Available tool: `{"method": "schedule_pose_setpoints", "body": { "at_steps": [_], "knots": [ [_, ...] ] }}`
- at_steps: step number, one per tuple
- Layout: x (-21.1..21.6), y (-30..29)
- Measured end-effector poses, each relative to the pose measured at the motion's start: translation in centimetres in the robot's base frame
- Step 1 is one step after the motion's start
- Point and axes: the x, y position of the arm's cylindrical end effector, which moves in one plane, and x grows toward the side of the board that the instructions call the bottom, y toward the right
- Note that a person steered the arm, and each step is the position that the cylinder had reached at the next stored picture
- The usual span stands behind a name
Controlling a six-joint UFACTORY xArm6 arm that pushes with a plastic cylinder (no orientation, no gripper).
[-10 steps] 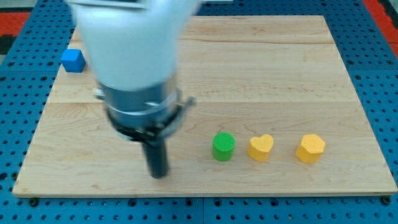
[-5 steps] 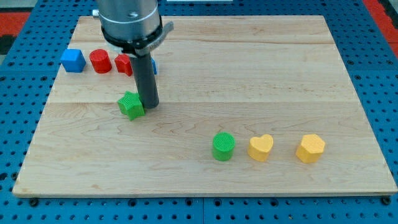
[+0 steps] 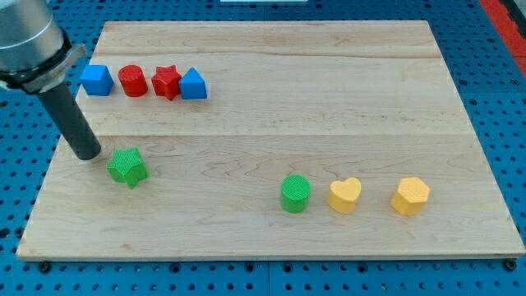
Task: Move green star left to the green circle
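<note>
Bare worktop (image 3: 329, 99) between green star (image 3: 128, 167) and green circle (image 3: 295, 193), yellow heart (image 3: 344, 196) close beyond circle, my tip (image 3: 85, 153) near star's upper left

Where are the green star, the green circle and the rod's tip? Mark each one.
green star (image 3: 128, 167), camera view, middle of its top face.
green circle (image 3: 295, 191), camera view, centre of its round top.
my tip (image 3: 86, 153), camera view, rod's very end, upper left of the star.

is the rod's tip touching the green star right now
Apart. The camera view shows bare wood between my tip and the green star, which lies toward the view's lower right of it.
</note>
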Motion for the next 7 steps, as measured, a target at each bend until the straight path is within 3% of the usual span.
{"method": "schedule_pose_setpoints", "body": {
  "at_steps": [1,2,4,6,7],
  "knots": [
    [0.7,7.2],
    [3.4,9.3],
    [5.1,4.5],
    [6.0,11.1],
    [8.7,11.0]
  ]
}}
